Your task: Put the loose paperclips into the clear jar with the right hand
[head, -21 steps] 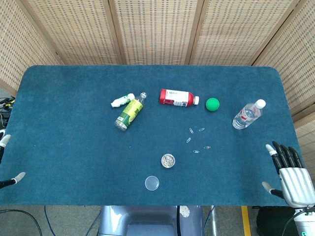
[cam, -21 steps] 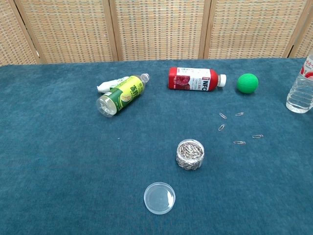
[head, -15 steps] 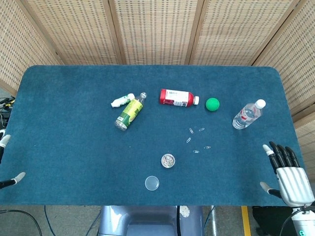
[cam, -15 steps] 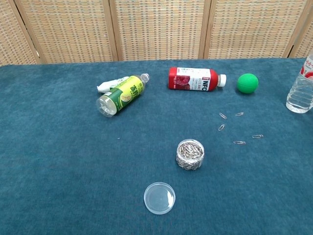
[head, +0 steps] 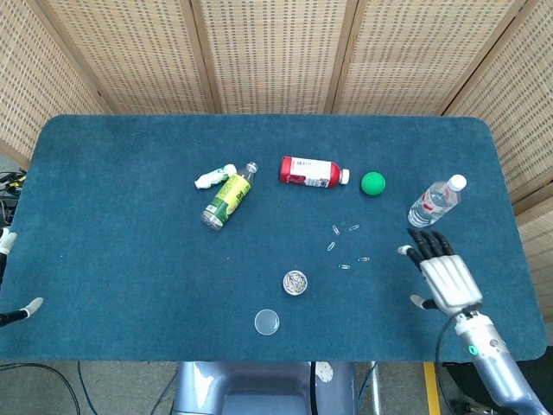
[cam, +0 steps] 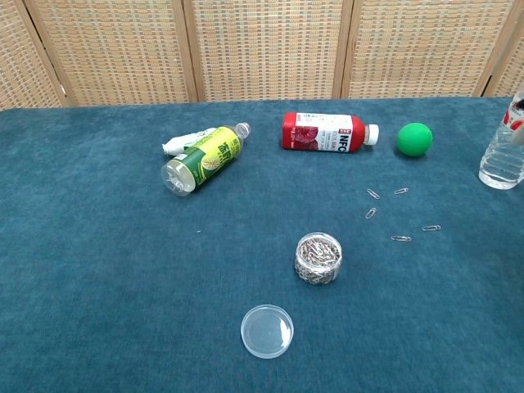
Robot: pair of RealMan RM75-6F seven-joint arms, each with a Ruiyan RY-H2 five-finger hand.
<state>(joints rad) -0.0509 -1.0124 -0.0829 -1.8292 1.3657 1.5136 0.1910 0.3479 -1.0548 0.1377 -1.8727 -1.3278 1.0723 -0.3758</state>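
Note:
Several loose paperclips [head: 344,246] [cam: 393,214] lie scattered on the blue table cover, right of centre. The clear jar [head: 295,282] [cam: 318,257] stands upright and uncovered just left of them, with many clips inside. My right hand [head: 442,272] hovers over the table to the right of the clips, fingers spread and holding nothing; its fingertips reach close to the water bottle. The chest view does not plainly show it. Only the fingertips of my left hand [head: 9,259] show at the far left edge, apart and empty.
The jar's clear lid [head: 267,322] [cam: 267,331] lies near the front edge. Behind the clips lie a red-label bottle [head: 313,172], a green ball [head: 372,182], a water bottle [head: 435,203], a green-label bottle [head: 225,199] and a small white bottle [head: 214,177].
My right hand has moved from the table's right front corner inward and to the left, over the cover toward the clips. The left hand and all objects have stayed put.

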